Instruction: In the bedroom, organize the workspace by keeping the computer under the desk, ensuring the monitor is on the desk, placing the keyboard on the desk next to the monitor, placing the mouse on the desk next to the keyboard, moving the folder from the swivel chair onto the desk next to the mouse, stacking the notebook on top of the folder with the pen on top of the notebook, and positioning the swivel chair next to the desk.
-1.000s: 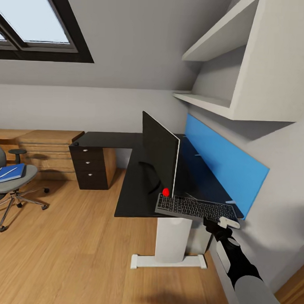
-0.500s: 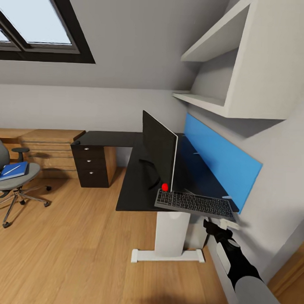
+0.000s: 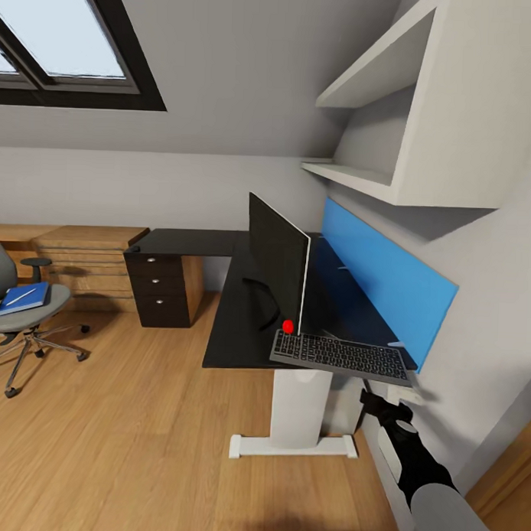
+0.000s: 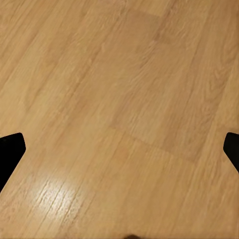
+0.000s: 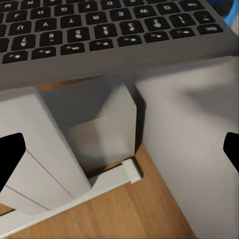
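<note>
The black monitor (image 3: 277, 270) stands upright on the glossy black desk (image 3: 229, 333). The keyboard (image 3: 340, 356) lies at the desk's near end beside the monitor's red-lit corner, its edge overhanging. My right gripper (image 3: 385, 400) hangs open just below the keyboard's right end, apart from it. The right wrist view looks down past that gripper (image 5: 119, 152) at the keyboard (image 5: 114, 30) and the white desk leg (image 5: 55, 149). At far left, the grey swivel chair (image 3: 18, 322) carries the blue folder (image 3: 23, 298) with the white pen (image 3: 19, 296) on it. My left gripper (image 4: 119, 149) is open over bare floor. The computer is under the desk behind the white leg; mouse and notebook are out of view.
A blue panel (image 3: 379, 289) lines the wall behind the desk, under white shelves (image 3: 392, 147). The dark three-drawer unit (image 3: 161, 292) sits under the desk's far wing, beside a light wooden counter (image 3: 74, 255). Wooden floor (image 3: 137, 429) stretches between chair and desk.
My right gripper has dropped from the keyboard's right end to just under it. The keyboard stays on the desk edge. The head view shifted slightly a second ago.
</note>
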`<state>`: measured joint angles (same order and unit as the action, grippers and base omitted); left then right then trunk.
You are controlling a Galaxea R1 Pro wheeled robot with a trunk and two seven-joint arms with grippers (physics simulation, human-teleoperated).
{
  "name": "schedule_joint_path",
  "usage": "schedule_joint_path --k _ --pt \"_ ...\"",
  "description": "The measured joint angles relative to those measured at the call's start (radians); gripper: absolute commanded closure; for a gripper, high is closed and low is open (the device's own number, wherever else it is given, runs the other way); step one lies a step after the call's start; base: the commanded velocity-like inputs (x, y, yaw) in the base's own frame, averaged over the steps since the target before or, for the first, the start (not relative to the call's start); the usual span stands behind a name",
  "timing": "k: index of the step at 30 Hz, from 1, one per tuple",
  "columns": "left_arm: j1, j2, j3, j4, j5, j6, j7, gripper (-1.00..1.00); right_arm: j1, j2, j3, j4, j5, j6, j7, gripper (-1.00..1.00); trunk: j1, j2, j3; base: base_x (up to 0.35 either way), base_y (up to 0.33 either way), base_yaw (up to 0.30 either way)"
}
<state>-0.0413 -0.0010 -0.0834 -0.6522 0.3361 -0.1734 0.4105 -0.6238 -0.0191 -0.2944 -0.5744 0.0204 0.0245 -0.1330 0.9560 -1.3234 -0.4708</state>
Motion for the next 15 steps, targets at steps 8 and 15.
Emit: schedule_joint_path --k 8,15 --pt "0.0 0.0 0.0 0.0 0.0 0.0 -0.001 -1.0 -0.002 -0.003 0.0 0.042 0.007 0.003 -0.034 -1.0 0.0 0.0 0.0 0.0 0.0 0.0" --pt "0.0 0.001 -0.001 0.0 0.0 0.0 -0.001 -1.0 -0.003 -0.01 0.0 0.081 0.009 0.001 -0.061 -1.0 0.0 0.0 0.0 0.186 -0.068 0.0"
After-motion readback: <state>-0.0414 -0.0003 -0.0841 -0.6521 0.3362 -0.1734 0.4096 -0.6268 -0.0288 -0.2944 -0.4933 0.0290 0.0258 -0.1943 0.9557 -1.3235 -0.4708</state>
